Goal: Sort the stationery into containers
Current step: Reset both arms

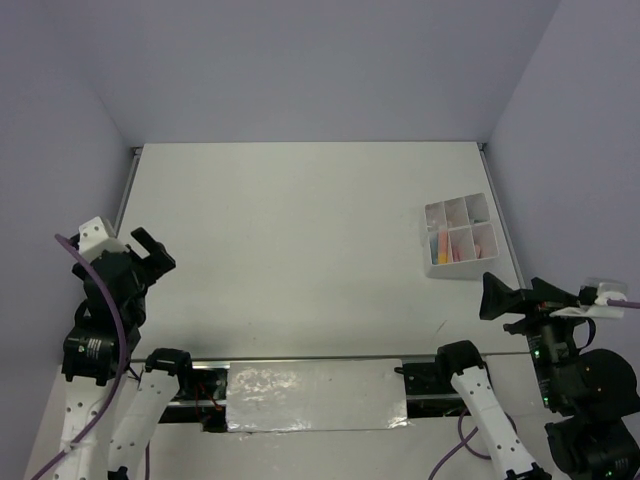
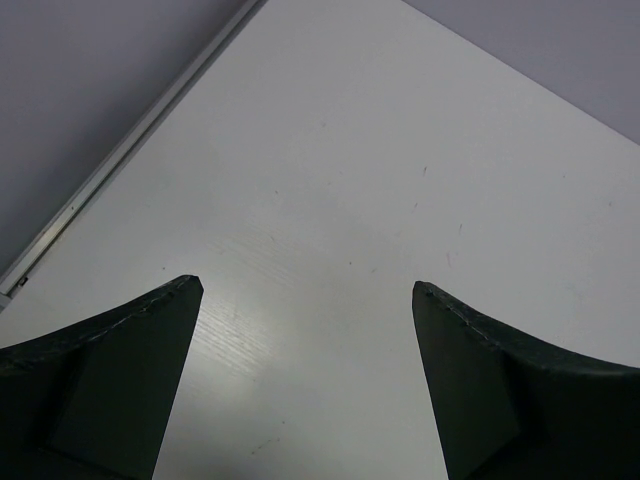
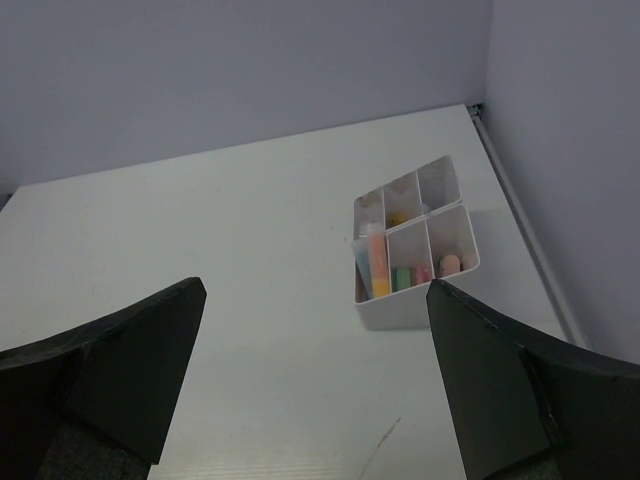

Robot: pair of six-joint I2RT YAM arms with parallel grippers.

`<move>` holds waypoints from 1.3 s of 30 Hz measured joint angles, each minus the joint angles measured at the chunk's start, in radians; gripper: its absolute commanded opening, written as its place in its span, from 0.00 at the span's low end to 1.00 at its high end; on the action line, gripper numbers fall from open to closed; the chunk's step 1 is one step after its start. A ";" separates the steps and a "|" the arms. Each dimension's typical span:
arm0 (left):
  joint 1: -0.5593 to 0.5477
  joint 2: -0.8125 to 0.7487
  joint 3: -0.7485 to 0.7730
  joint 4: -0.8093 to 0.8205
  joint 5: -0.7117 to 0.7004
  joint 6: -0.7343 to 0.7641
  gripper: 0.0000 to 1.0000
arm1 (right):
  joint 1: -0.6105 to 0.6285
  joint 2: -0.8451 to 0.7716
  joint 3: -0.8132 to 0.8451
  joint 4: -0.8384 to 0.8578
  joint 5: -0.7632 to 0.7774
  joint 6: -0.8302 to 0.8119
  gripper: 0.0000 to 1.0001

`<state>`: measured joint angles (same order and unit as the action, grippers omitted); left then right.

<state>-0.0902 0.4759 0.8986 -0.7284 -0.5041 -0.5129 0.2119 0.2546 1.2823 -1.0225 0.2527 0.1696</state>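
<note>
**A:** What sits closest to the lens?

**B:** The left gripper (image 2: 305, 285). Its two dark fingers frame the wrist view, spread wide, with only bare table (image 2: 400, 150) between them. It holds nothing.

**A:** And the other one?

**B:** The right gripper (image 3: 315, 285) is the same: jaws far apart and empty. From above, it hovers at about 4 o'clock on the table, and the left one is near 8 o'clock.

**A:** Where is the tray?

**B:** The white tray (image 3: 400, 310) rests at 3 o'clock, close to the right edge and well apart from both grippers. In the right wrist view it lies at 1 o'clock from the fingers.

**A:** What is in it?

**B:** An orange marker (image 3: 377, 255) stands in the near-left compartment. Green and pink stubs (image 3: 410, 276) are in the near-middle one, and a beige eraser (image 3: 450, 264) is in the near-right. Something yellow shows in a far compartment, but it is too small to tell what it is.
</note>
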 measured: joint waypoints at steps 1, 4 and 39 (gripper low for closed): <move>0.000 -0.010 -0.002 0.000 0.002 -0.001 0.99 | 0.000 -0.014 -0.004 0.001 0.001 -0.001 1.00; -0.005 -0.034 -0.009 0.005 0.011 -0.011 0.99 | 0.002 -0.047 -0.041 0.004 0.002 -0.003 1.00; -0.042 -0.081 -0.051 0.056 0.091 -0.010 0.99 | 0.002 -0.103 -0.049 -0.060 -0.029 0.010 1.00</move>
<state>-0.1326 0.3946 0.8478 -0.6724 -0.4133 -0.5232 0.2134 0.1513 1.2331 -1.0828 0.2234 0.1799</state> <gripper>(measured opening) 0.994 0.997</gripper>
